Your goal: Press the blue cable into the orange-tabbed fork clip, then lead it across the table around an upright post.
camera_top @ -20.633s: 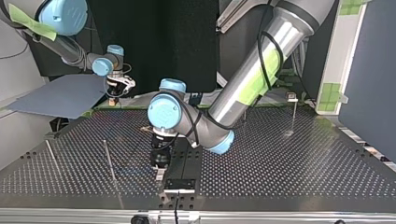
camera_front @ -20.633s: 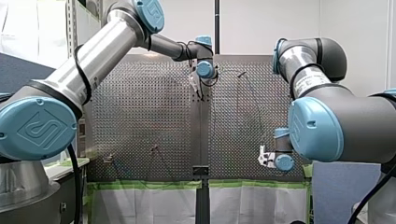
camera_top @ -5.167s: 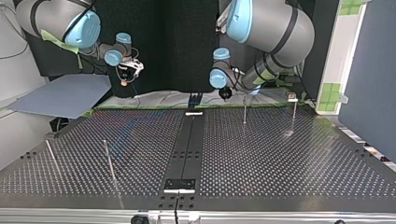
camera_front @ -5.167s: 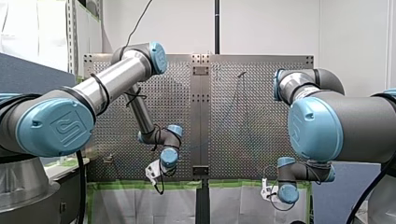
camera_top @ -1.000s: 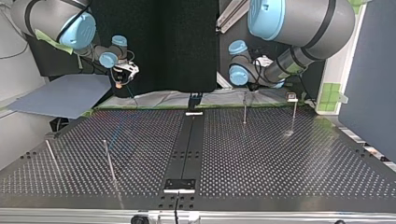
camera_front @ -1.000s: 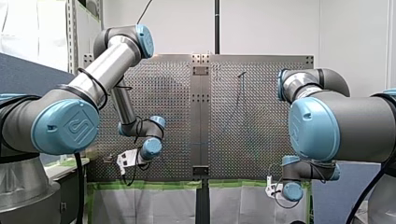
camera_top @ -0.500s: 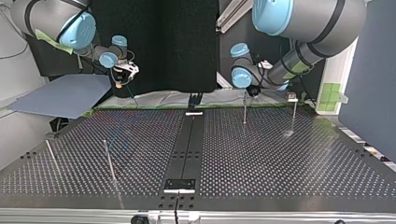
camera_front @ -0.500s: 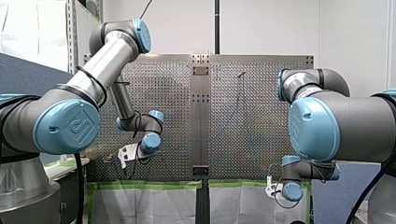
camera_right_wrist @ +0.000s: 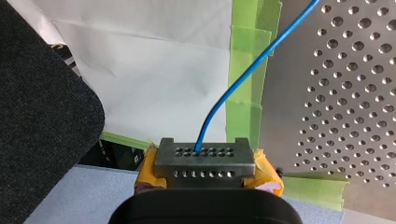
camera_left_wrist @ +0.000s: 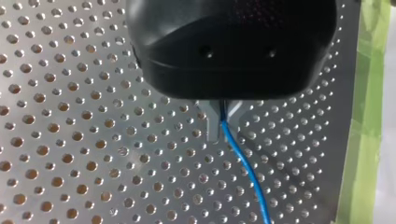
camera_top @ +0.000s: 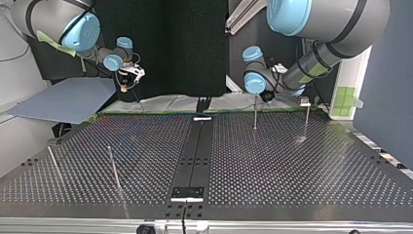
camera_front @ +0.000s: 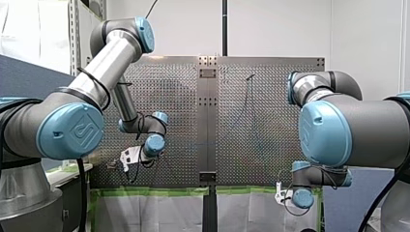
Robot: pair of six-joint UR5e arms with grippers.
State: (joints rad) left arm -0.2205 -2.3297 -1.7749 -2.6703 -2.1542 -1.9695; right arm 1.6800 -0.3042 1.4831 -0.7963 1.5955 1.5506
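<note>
The thin blue cable (camera_left_wrist: 243, 169) comes out from between the metal fingers of my black left gripper (camera_left_wrist: 223, 122), which is shut on it just above the perforated plate. In the front view this left gripper (camera_front: 126, 160) hangs low at the left of the table. Its place in the top view is my left gripper (camera_top: 267, 97) beside a thin post (camera_top: 254, 114). My right gripper (camera_right_wrist: 203, 153), with orange pads, is shut on the cable (camera_right_wrist: 243, 79) off the table's near edge. A small clip-like fixture (camera_front: 112, 164) sits by my left gripper; its tabs are too small to tell.
Thin upright posts (camera_top: 113, 165) (camera_top: 306, 119) (camera_top: 52, 163) stand on the perforated table (camera_top: 292, 165). Green tape (camera_right_wrist: 247, 70) lines the table's edge over white paper. A grey-blue board (camera_top: 63, 100) lies beyond the edge near my right gripper (camera_top: 125, 87).
My left gripper has moved far towards the front view's left and far down, carrying the cable. My right arm has moved down too.
</note>
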